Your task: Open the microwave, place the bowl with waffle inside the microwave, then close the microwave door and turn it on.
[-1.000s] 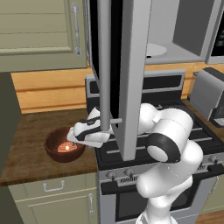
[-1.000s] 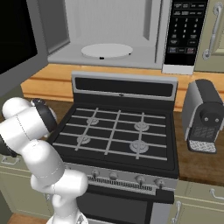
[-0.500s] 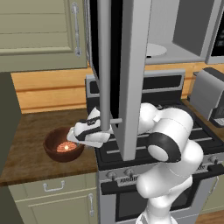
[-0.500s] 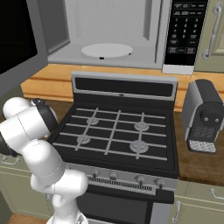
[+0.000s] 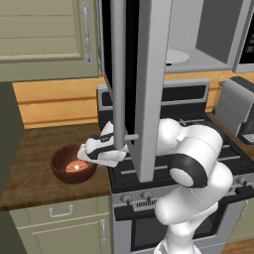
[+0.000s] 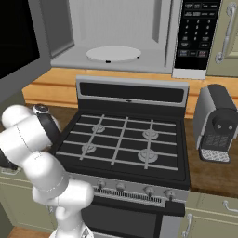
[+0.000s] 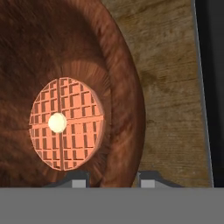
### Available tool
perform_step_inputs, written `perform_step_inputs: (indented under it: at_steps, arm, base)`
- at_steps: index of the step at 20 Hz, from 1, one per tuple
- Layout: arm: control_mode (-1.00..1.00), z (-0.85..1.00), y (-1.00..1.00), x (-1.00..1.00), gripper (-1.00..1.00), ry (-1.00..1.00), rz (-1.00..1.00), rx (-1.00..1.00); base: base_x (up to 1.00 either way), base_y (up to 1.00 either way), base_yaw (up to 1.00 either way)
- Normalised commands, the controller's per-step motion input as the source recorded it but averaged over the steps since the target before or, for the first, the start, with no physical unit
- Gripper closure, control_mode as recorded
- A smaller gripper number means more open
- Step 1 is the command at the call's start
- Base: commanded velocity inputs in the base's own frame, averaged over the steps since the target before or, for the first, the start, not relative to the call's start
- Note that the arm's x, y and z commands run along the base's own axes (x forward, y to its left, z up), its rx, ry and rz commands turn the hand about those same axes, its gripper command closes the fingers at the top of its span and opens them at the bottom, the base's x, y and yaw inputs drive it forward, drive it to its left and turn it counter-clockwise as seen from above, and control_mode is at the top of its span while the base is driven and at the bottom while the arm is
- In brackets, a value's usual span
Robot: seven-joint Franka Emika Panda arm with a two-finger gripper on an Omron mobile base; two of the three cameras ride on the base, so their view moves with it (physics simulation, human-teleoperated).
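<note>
The bowl with waffle [image 5: 65, 167] is dark reddish-brown and sits on the wooden counter left of the stove. My gripper [image 5: 89, 155] reaches down to its right rim. In the hand view the bowl [image 7: 124, 87] holds a round orange-pink waffle [image 7: 68, 123], and my gripper [image 7: 113, 177] is open with one fingertip [image 7: 78, 178] on each side of the rim. The microwave [image 6: 116, 32] stands open above the stove, its white turntable [image 6: 114, 53] showing. The microwave door [image 5: 146, 79] hangs swung out over my arm, with its silver bar handle [image 5: 118, 74] facing the camera.
The black gas stove [image 6: 123, 144] lies just right of the bowl; its edge [image 7: 216, 87] shows in the hand view. A grey coffee machine [image 6: 217, 123] stands on the right counter. Bare wooden counter [image 5: 34, 144] surrounds the bowl, with beige cabinets [image 5: 44, 39] above.
The arm has shifted slightly; bowl and door keep almost the same places in the base views. The jaws have not yet come together on the bowl's rim.
</note>
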Motion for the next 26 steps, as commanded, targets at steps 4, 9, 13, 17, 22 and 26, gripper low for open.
perform_step_inputs:
  at_steps: [4,9,13,17,22,26]
  arm:
    - [-1.0,0.25,-0.42,0.0,1.0,0.0,0.0,0.0]
    - [-1.0,0.37,-0.4,0.0,1.0,0.0,-0.01,0.01]
    - [-1.0,0.61,-0.42,0.0,1.0,0.0,-0.06,0.01]
    - [-1.0,0.49,-0.62,-0.03,1.0,0.0,-0.14,0.0]
    - [-1.0,0.5,-0.82,-0.05,1.0,0.0,-0.2,0.03]
    - [-1.0,0.43,-0.94,-0.2,1.0,0.0,-0.23,0.06]
  base:
    - [0.0,0.0,0.0]
    - [0.0,0.0,0.0]
    - [0.0,0.0,0.0]
    - [0.0,0.0,0.0]
    - [0.0,0.0,0.0]
    - [0.0,0.0,0.0]
